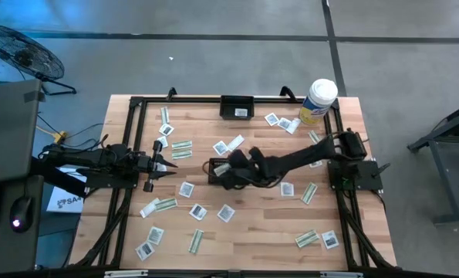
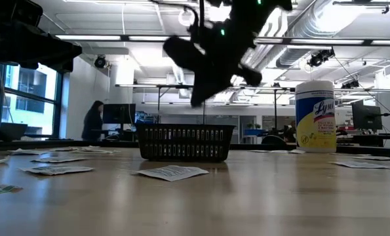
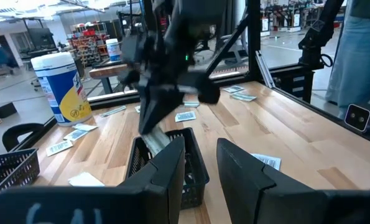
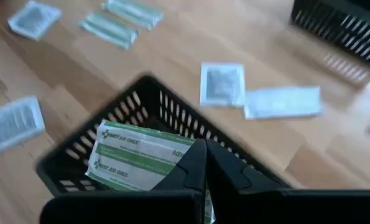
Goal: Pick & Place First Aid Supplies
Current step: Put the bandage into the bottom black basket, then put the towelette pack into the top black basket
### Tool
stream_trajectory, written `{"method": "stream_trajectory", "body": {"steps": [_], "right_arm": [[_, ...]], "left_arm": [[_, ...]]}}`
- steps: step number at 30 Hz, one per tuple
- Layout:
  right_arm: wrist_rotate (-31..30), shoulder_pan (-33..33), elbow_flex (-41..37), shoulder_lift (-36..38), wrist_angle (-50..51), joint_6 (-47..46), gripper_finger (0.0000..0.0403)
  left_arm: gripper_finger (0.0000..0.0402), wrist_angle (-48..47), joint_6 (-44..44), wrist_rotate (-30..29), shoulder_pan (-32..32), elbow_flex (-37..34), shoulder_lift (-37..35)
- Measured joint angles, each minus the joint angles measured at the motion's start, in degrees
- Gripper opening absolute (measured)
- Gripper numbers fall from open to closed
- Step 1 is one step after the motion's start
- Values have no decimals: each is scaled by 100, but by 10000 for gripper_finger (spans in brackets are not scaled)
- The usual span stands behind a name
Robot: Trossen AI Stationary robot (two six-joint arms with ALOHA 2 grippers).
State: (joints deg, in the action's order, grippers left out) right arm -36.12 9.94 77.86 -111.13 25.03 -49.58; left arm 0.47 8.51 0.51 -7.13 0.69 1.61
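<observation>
- Right now my right gripper (image 4: 204, 163) has its fingers pinched together on the near end of a green-and-white strip (image 4: 135, 158); the printed side faces up.
- Strip lies with its long axis running out from the fingertips, over the open top of the middle basket (image 4: 104, 134). From the right wrist view most of its length is already above the basket's inside, its far end near the rim.
- From above, the right gripper (image 1: 227, 169) sits over that basket (image 1: 214, 164) near the table's centre, the arm reaching in from the right edge.
- From table height the gripper (image 2: 204, 82) hangs clearly above the basket (image 2: 186, 142), not inside it. So my judgement: the strip is directly below and ahead of the fingers, and the next move is a short drop or a plain release.
- Risk, as I read it: the strip is long against the basket's width, so it may catch on the rim.
- My left gripper (image 1: 164, 164) waits to the left of the basket, fingers partly apart, holding nothing, pointed toward it.
- Other packets (image 1: 197, 211) lie scattered flat over the table (image 1: 268, 232); a second basket (image 1: 237, 107) sits at the far edge, a canister (image 1: 318, 101) at the far right corner.
</observation>
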Motion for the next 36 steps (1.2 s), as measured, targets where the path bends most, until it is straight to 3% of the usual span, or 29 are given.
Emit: {"method": "stream_trajectory", "body": {"steps": [7, 14, 23, 27, 33, 36], "right_arm": [[318, -58, -508, -7, -143, -282, 9], [372, 41, -567, 33, -146, -297, 54], [331, 841, -561, 1038, 194, -8, 69], [364, 1491, -554, 1421, 780, -62, 60], [558, 2178, -556, 1497, 2589, -1930, 57], [694, 2363, -559, 1357, 3257, -2337, 67]], "left_arm": [[92, -2, 0, 0, -1, 0, -1], [92, 0, 0, -1, -1, 0, -1], [92, -2, 0, 1, -1, 0, -1], [92, -2, 0, -1, 1, 0, -1], [92, -1, 0, 1, -1, 0, 1], [92, -2, 1, 0, -1, 0, 0]]}}
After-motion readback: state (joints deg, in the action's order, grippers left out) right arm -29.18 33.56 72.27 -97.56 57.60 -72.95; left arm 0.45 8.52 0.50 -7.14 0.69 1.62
